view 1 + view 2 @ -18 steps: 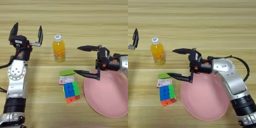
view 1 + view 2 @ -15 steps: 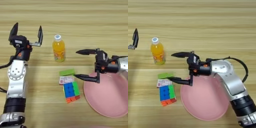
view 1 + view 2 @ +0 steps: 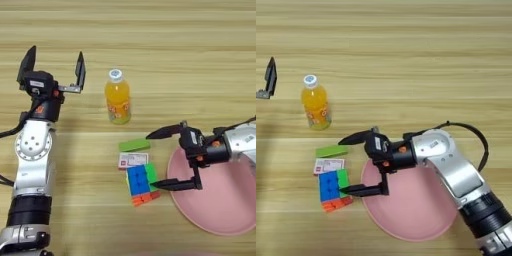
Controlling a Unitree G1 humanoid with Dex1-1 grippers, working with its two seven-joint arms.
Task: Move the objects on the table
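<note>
Downward travel of the right gripper (image 3: 157, 159) has brought it beside the multicolour puzzle cube (image 3: 140, 183), fingers spread wide: one black finger (image 3: 354, 137) near the green block (image 3: 134, 145), the other at the cube's right edge. White-and-red box (image 3: 132, 160) lies between block and cube. Pink plate (image 3: 220, 220) sits right; orange-juice bottle (image 3: 117, 99) stands upright behind. Left gripper (image 3: 54, 65) hovers far left, fingers wide, over the table (image 3: 175, 60).
</note>
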